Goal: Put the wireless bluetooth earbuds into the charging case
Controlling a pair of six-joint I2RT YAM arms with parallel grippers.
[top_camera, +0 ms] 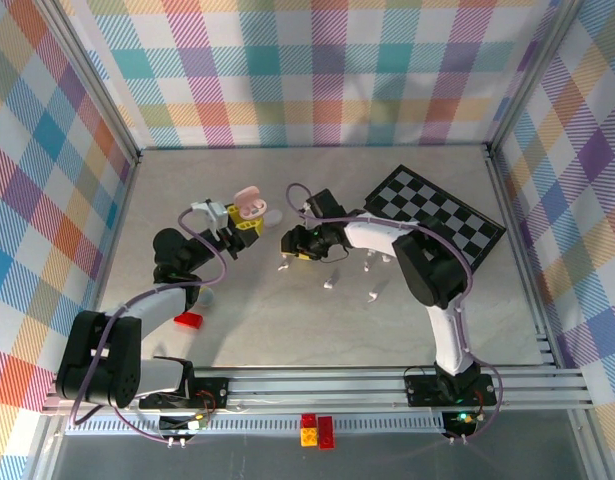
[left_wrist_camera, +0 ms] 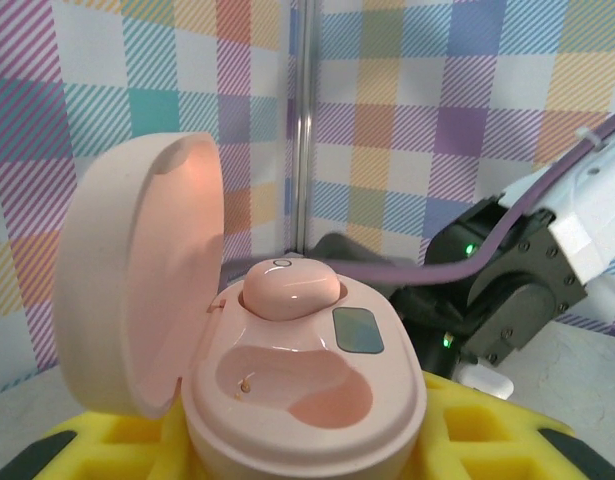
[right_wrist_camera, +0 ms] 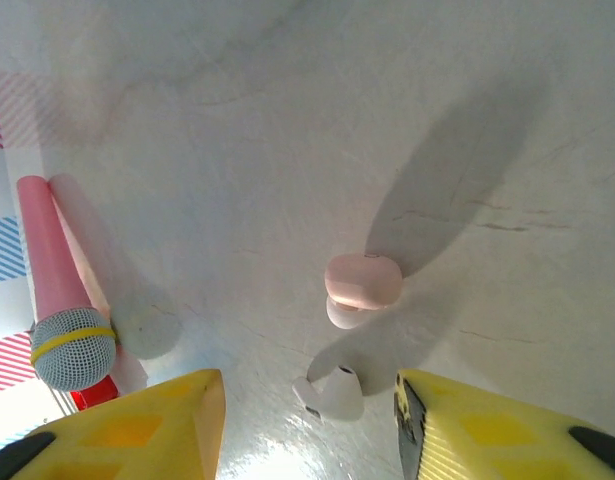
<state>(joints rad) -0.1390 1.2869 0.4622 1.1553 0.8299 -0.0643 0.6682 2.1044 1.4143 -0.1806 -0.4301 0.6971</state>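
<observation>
Right gripper (right_wrist_camera: 307, 388) hangs open astride a white earbud (right_wrist_camera: 332, 393) on the table (right_wrist_camera: 237, 150), stem lying finger to finger, untouched; left gripper (top_camera: 237, 218) clamps the open charging case (left_wrist_camera: 302, 390) away to its left.

Bright, even light from above fills the top view, and the arms (top_camera: 442, 270) lay short soft shadows on the pale surface (top_camera: 287, 330). At the right wrist a long, soft-edged shadow stretches up and right past a pink earbud (right_wrist_camera: 363, 278), with glare whitening the bottom edge. The charging case (left_wrist_camera: 307, 400) gleams, sharply focused.
</observation>
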